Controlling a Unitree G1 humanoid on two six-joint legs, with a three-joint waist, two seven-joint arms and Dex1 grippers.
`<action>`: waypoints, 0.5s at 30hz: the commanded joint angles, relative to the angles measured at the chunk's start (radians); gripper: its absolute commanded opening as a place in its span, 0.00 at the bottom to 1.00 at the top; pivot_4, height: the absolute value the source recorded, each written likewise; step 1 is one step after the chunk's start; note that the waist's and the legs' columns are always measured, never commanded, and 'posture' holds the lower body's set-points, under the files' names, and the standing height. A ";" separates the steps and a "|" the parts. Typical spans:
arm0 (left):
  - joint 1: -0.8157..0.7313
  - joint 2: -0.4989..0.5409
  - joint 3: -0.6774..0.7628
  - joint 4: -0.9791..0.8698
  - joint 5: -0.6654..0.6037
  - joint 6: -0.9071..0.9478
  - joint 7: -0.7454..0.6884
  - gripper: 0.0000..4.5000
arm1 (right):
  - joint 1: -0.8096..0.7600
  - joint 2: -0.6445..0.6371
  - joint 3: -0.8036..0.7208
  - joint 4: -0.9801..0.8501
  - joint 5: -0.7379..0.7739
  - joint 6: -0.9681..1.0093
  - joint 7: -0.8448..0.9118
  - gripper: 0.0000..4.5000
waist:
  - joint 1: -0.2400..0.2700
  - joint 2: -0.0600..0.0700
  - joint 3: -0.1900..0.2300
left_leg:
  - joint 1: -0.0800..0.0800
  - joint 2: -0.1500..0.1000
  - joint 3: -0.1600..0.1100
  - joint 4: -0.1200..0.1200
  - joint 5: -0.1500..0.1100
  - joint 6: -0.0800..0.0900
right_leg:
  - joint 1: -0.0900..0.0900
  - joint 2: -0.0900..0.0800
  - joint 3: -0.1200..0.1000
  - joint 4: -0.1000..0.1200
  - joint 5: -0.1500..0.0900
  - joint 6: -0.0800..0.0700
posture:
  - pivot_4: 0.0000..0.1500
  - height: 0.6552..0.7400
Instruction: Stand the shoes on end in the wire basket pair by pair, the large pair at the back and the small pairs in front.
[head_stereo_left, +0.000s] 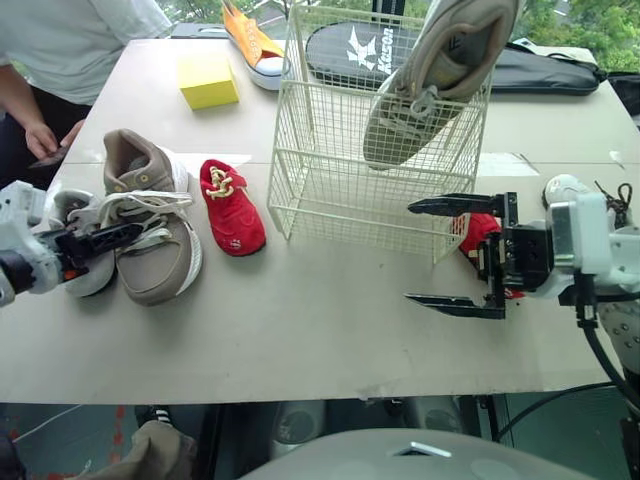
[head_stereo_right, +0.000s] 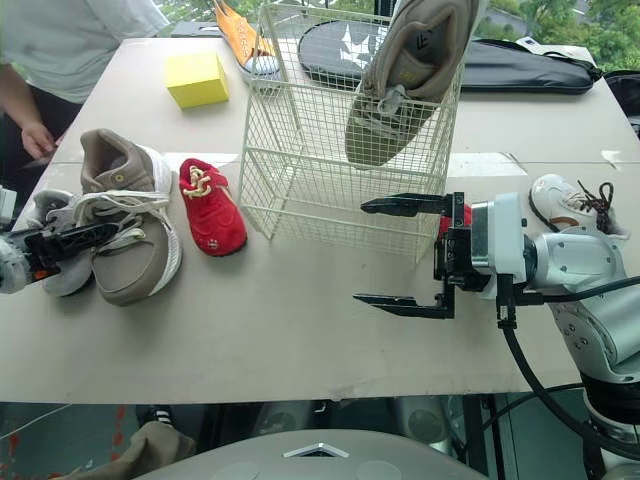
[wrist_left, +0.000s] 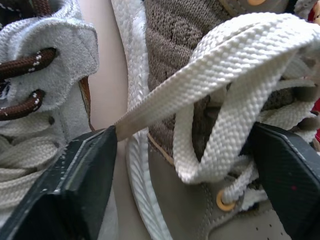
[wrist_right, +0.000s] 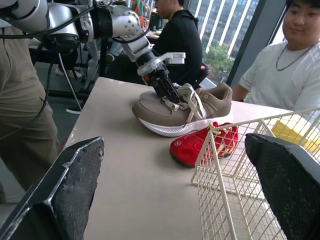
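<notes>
A: Two big tan shoes go at the back. How should the robot do this bit?

B: Start on the left. The left gripper (head_stereo_left: 128, 236) sits on the tan sneaker (head_stereo_left: 150, 270) on the table (head_stereo_left: 320, 330). Its fingers are partly open, with a loop of white lace (wrist_left: 220, 75) between them. I think it should grab the shoe's side or heel, not just the lace. A shoe held by its lace would swing and spin.

A: Then where does it go?

B: Over the small red shoe (head_stereo_left: 232, 205) and into the wire basket (head_stereo_left: 330, 150). It should stand on end at the back, beside the other tan sneaker (head_stereo_left: 440, 70), which is toe down in there. The right gripper (head_stereo_left: 410, 253) hangs in front of the basket, spread wide and holding nothing. It may be best to keep it out of the way.

A: What can't you see well?

B: The grey shoe (wrist_left: 55, 65) with brown laces is partly behind the left gripper. The heel of the sneaker in the basket is cut off. A second red shoe (head_stereo_left: 478, 232) peeks out from behind the right gripper. Far right, the white shoe (head_stereo_left: 562, 190) is partly hidden too.
</notes>
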 joint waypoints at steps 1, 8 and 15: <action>-0.025 -0.019 -0.045 0.036 0.056 -0.001 -0.053 0.56 | -0.017 -0.007 -0.014 -0.027 0.016 -0.007 -0.006 1.00 | 0.002 0.000 0.000 | 0.000 0.000 0.000 0.000 0.000 0.000 | 0.000 0.000 0.000 0.000 0.000 0.000 | 1.00 1.00; 0.002 -0.114 0.075 -0.004 0.025 0.030 -0.093 0.12 | -0.039 -0.014 -0.001 -0.038 0.020 0.029 -0.037 1.00 | 0.020 0.005 -0.003 | 0.000 -0.002 0.001 0.000 0.000 0.000 | 0.000 -0.002 0.001 0.000 0.000 0.000 | 1.00 1.00; 0.053 -0.265 0.454 -0.251 -0.194 0.182 0.033 0.12 | -0.052 -0.006 0.003 -0.020 0.021 0.038 -0.042 1.00 | 0.017 -0.003 -0.001 | -0.007 -0.002 -0.004 0.004 0.000 0.000 | -0.002 -0.004 -0.003 0.000 0.000 0.000 | 1.00 1.00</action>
